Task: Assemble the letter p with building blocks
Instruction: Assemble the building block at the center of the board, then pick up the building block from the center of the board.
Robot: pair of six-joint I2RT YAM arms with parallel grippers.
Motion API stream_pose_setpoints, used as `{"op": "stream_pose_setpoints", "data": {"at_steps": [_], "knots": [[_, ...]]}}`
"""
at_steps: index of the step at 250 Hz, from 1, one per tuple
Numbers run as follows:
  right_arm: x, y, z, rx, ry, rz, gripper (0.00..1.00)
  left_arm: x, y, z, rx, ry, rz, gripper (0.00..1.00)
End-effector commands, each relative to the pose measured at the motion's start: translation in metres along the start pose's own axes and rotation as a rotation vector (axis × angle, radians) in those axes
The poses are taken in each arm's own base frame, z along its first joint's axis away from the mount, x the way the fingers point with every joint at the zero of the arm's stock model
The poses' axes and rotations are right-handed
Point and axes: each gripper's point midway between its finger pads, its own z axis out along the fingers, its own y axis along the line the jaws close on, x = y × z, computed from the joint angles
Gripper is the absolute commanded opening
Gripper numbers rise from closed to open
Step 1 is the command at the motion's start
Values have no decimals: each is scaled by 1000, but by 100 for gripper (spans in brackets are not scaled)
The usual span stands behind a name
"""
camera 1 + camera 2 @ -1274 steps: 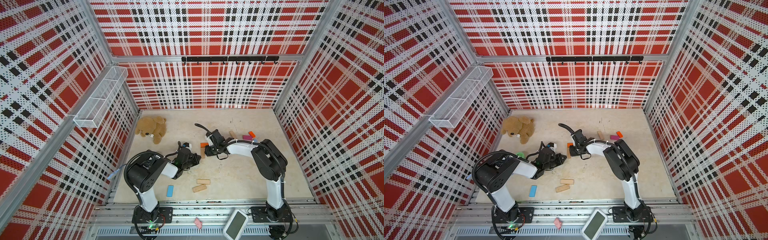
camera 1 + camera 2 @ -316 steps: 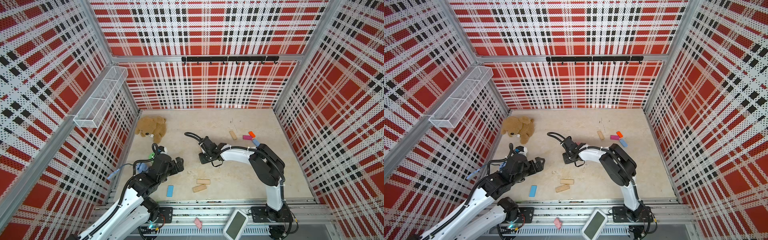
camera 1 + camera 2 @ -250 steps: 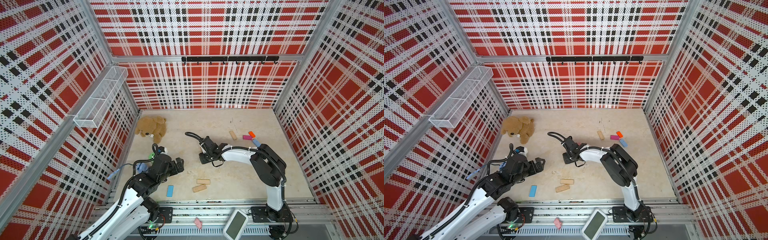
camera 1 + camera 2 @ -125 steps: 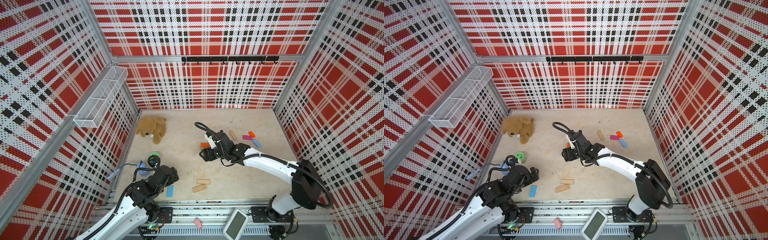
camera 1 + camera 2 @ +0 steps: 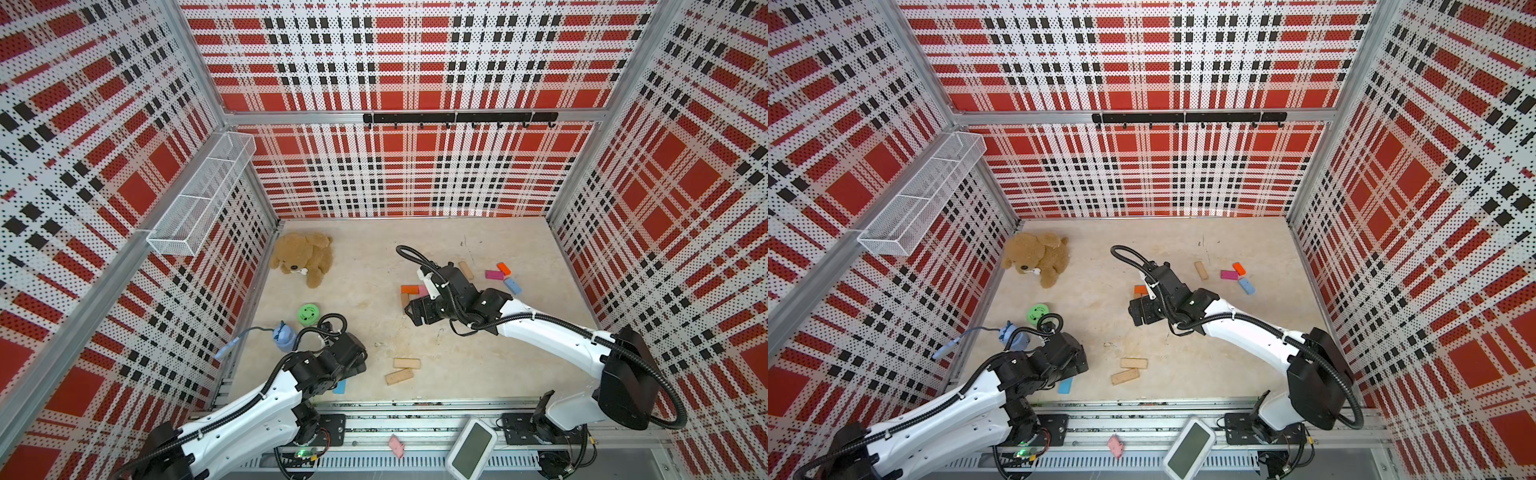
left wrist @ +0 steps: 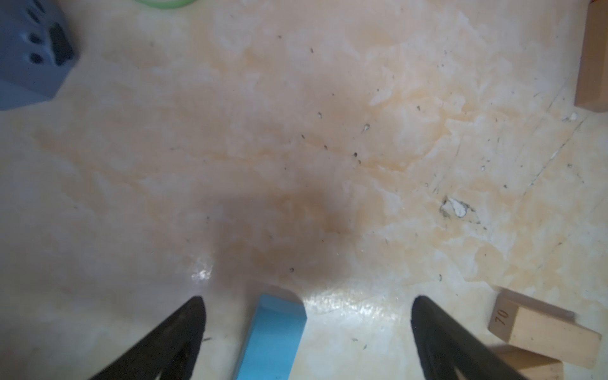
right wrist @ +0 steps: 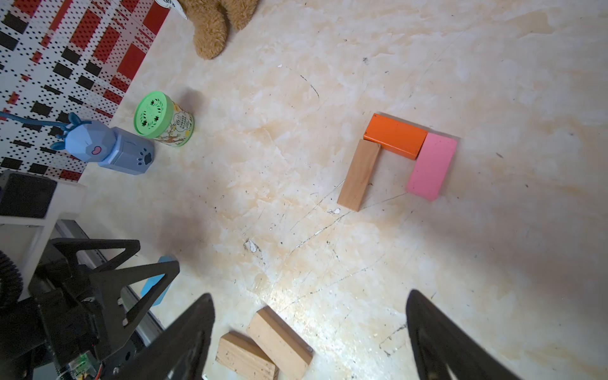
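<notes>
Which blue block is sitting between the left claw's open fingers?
The front blue block, near the robot's base rail: it lies between the open fingers of the left claw. The back blue block lies far off, beside the magenta block.

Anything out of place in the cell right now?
Yes: a small pink piece lies off the table, down on the front frame by the arms' side. Whether it is a building block is unclear.

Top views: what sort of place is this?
Probably an enclosed robot test cell: plaid pegboard walls box in a table, the left arm and right arm mount on its front rail, and blocks and a teddy lie scattered.
</notes>
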Motion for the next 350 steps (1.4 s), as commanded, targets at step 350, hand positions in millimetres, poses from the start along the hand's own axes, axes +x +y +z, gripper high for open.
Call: {"op": "stream_pose_setpoints", "data": {"at_steps": [350], "knots": [[45, 73, 34, -171, 120, -123, 88, -124, -22, -107, 460, -216, -407, 99]]}}
